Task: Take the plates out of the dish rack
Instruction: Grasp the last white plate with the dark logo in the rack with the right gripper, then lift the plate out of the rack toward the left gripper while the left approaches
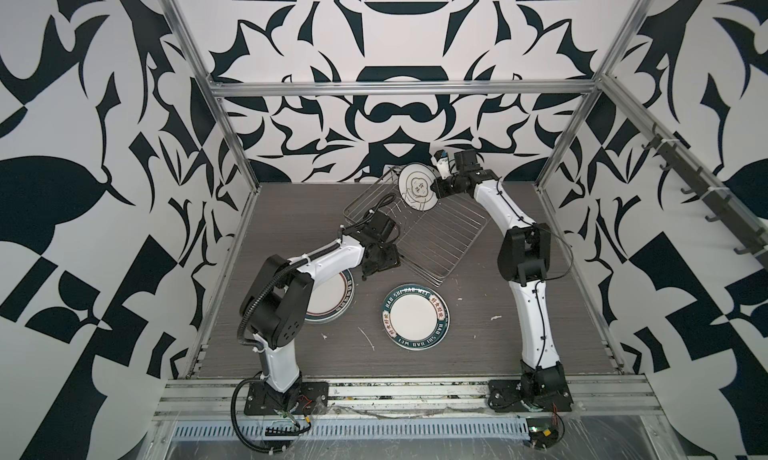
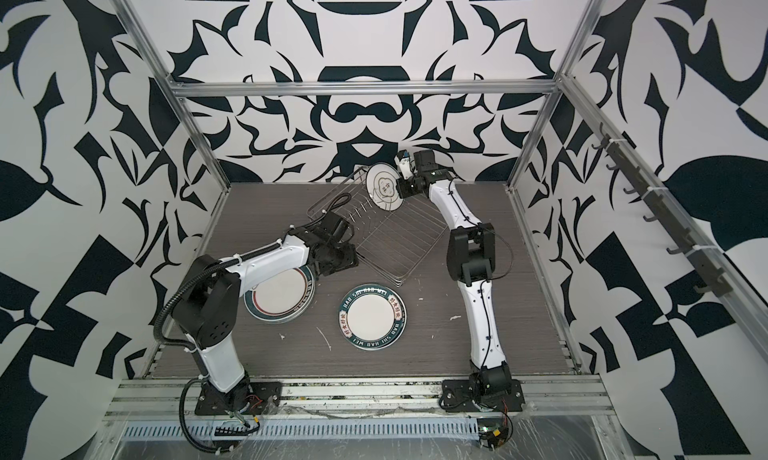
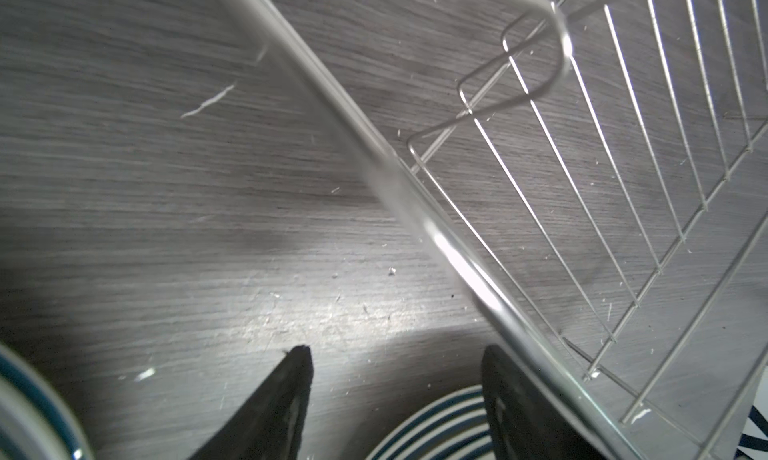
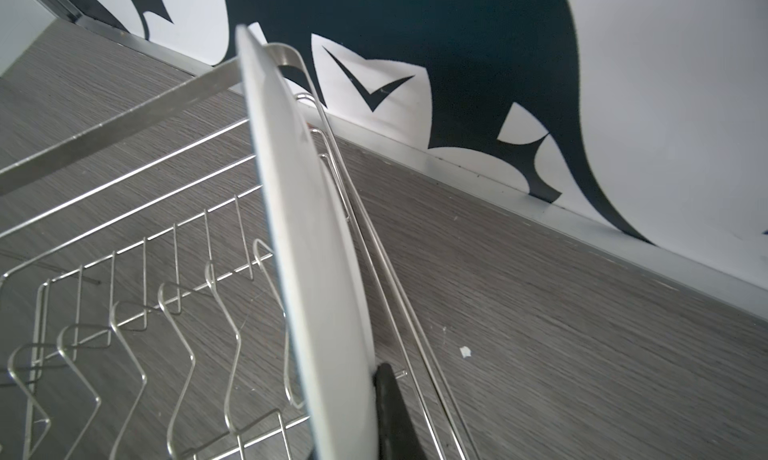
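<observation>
A white plate (image 1: 417, 186) (image 2: 384, 186) (image 4: 307, 229) with a thin dark ring and a black line drawing in its middle stands on edge at the far end of the dish rack (image 1: 440, 238) (image 2: 399, 238) (image 4: 124, 312). It is just beside the rack's end wires, and the zigzag divider prongs next to it are bare. The right gripper (image 1: 435, 186) (image 2: 401, 186) is clamped on the plate's rim. In the right wrist view one of its black fingers (image 4: 390, 412) presses the plate's plain back, and the plate hides the other. The rack sits askew toward the back of the grey wood-grain counter (image 1: 291, 213) (image 2: 257, 213). The left gripper (image 1: 380, 267) (image 2: 336, 258) (image 3: 399, 395) hovers at its near left side with fingers (image 3: 291, 395) apart and nothing between them, one finger close to the rack's rim (image 3: 457, 254). Under the left arm lies a stack of teal-rimmed plates (image 1: 332, 300) (image 2: 286, 296). Well apart from it, in front of the rack, a plate lettered HAO SHI HAO WEI (image 1: 415, 317) (image 2: 371, 319) lies flat.
</observation>
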Tool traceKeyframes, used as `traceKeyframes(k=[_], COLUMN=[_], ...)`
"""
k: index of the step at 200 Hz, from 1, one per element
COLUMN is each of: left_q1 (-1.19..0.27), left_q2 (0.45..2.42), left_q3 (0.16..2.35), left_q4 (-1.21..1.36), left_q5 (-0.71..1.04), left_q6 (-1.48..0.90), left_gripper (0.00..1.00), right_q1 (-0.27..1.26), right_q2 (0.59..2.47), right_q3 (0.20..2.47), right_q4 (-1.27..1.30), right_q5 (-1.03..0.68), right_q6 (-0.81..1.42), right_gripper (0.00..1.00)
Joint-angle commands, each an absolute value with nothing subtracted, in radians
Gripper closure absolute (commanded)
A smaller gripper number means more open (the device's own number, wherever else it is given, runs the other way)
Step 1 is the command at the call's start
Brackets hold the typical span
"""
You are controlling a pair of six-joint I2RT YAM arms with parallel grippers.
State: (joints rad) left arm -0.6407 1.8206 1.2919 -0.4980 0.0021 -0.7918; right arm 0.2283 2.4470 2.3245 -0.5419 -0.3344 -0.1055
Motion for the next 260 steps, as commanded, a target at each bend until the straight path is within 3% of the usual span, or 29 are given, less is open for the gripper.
traceKeyframes(k=[1,113,183,221,260], left_q1=[-0.638,-0.650,-0.663,-0.682,-0.708], left_q2=[1.845,1.899,1.912,1.842,1.644], left_q3=[1.343,1.402,1.446,1.382,1.212], left_q4=[-0.441,-0.424,-0.403,-0.402,-0.394], left_q5=[0.027,0.044,0.072,0.075,0.049], left_q6=[-0.798,-0.792,-0.788,-0.796,-0.818], left_gripper=[0.32,0.32,0.32,0.32,0.32], right_q1=[0.234,0.224,0.224,0.224,0.228], right_q2=[2.392,2.181,1.893,1.723,1.590], right_q3=[2.357,2.219,1.899,1.699,1.555], right_q4=[-0.552,-0.458,-0.308,-0.238,-0.246], right_q5=[-0.367,-0.324,-0.357,-0.395,-0.441], right_q6=[-0.063,-0.042,0.089,0.209,0.396], right_gripper=[0.96,1.00,1.00,1.00,1.00])
